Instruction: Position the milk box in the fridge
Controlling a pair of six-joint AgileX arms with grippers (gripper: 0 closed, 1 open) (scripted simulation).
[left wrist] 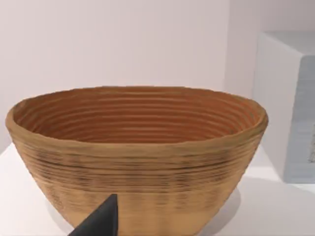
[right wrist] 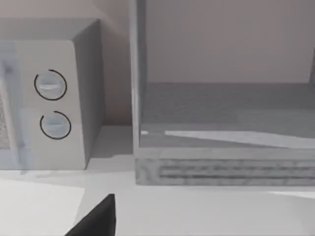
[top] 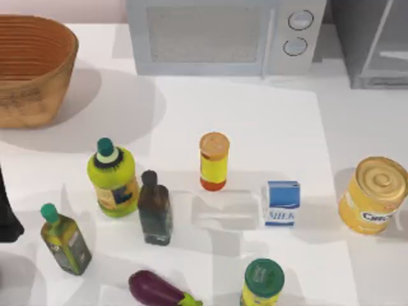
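Near edge of the surface (top: 268, 121): an eggplant (top: 156, 290) and a green-lidded jar (top: 262, 282). Middle row: my left arm (top: 7, 213) parked at the left edge, 3 bottles, then the milk box (top: 281, 203) upright right of centre, untouched, between an orange-capped yellow bottle (top: 213, 161) and a yellow tin can (top: 375, 194). Far row: woven basket (left wrist: 138, 157), microwave (top: 223, 35) with 2 knobs, and the fridge (right wrist: 221, 132) at the far right. I cannot tell whether either gripper is open or closed.
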